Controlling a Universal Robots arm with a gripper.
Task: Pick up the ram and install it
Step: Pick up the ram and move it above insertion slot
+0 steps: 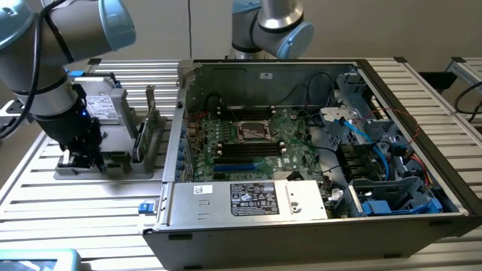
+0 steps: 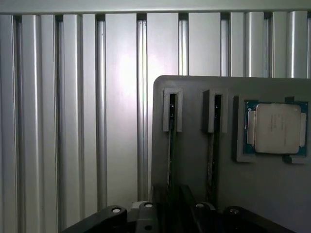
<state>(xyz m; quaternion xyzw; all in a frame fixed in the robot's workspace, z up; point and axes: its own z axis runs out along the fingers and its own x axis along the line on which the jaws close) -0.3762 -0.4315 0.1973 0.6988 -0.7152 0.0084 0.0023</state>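
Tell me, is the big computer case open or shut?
Open. The computer case lies with its side panel off, so the motherboard inside shows.

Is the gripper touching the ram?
Cannot tell. In the wrist view the gripper hangs close over the ram standing in its gray holder, but that spot is too dark; in the exterior view the arm hides it.

Grey tubular arm (image 1: 42, 73), rounded joints, pale blue joint caps (image 1: 117, 22). Thin black cable (image 1: 34, 62) looped along link. Small blue light (image 1: 81, 113) at wrist. Black boxy gripper (image 1: 89, 157). Silver screws (image 2: 115, 210) in black housing, wrist view.
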